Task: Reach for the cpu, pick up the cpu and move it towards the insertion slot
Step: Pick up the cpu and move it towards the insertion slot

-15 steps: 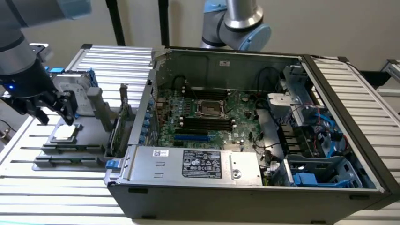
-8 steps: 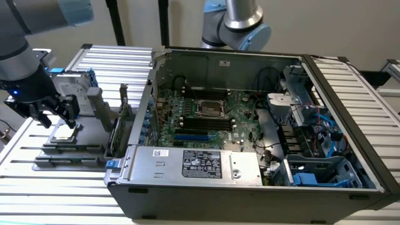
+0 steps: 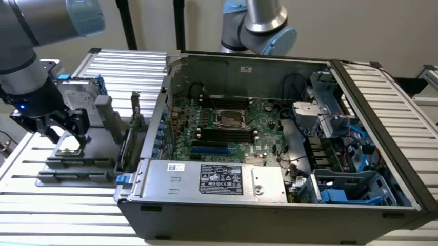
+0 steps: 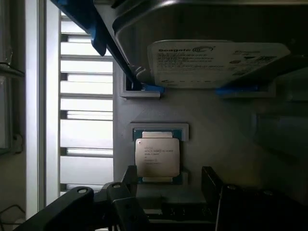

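The cpu (image 3: pixel 68 150) (image 4: pixel 157 156), a small square chip with a silvery face, lies flat in a recess of a grey fixture (image 3: pixel 75 166) at the exterior view's left, outside the computer case. My gripper (image 3: pixel 66 136) (image 4: pixel 168 180) hangs just above it, open, its two dark fingers (image 4: pixel 130 175) spread wider than the chip and holding nothing. The insertion slot (image 3: pixel 229 119), a dark square socket with a shiny metal frame, sits on the motherboard inside the open case, well off to the exterior view's right of the gripper.
A silver hard drive (image 3: pixel 79 95) (image 4: pixel 216 62) with blue brackets stands in the fixture just behind the cpu. The case wall (image 3: pixel 161 118) rises between fixture and motherboard. Black memory slots (image 3: pixel 226 134), cables and a drive cage (image 3: pixel 342 148) surround the socket. A second arm (image 3: pixel 263 25) stands behind the case.
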You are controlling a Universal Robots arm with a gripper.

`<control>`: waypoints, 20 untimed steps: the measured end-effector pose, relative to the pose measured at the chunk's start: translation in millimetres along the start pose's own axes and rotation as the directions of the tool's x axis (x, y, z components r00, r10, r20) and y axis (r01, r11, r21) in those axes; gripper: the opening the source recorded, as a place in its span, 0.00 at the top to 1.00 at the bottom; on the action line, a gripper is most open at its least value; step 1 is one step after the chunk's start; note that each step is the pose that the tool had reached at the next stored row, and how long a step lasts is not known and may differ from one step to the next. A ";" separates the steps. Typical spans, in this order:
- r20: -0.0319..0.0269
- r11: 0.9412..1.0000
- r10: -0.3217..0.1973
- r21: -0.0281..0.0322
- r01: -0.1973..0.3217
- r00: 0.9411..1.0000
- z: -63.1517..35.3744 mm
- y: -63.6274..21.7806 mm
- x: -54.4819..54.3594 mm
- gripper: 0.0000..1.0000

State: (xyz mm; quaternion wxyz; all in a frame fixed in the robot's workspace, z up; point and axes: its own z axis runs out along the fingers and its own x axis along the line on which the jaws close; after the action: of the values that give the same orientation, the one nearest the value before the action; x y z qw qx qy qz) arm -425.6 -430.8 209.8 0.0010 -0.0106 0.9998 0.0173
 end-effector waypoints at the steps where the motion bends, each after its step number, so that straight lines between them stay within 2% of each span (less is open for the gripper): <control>1: 0.000 1.000 0.000 0.000 0.000 1.000 1.8 0.3 0.1 0.35; 8: 0.000 1.000 0.000 0.000 0.000 1.000 13.0 2.7 5.3 0.35; 12: 0.000 1.000 0.000 0.000 0.000 1.000 15.4 6.1 5.6 0.35; 20: 0.000 1.000 0.000 0.000 0.000 1.000 18.4 6.1 6.8 0.35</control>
State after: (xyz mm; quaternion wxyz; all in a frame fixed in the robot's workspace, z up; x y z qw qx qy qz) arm -432.5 -424.2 191.6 0.0011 -0.0107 0.9998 0.0173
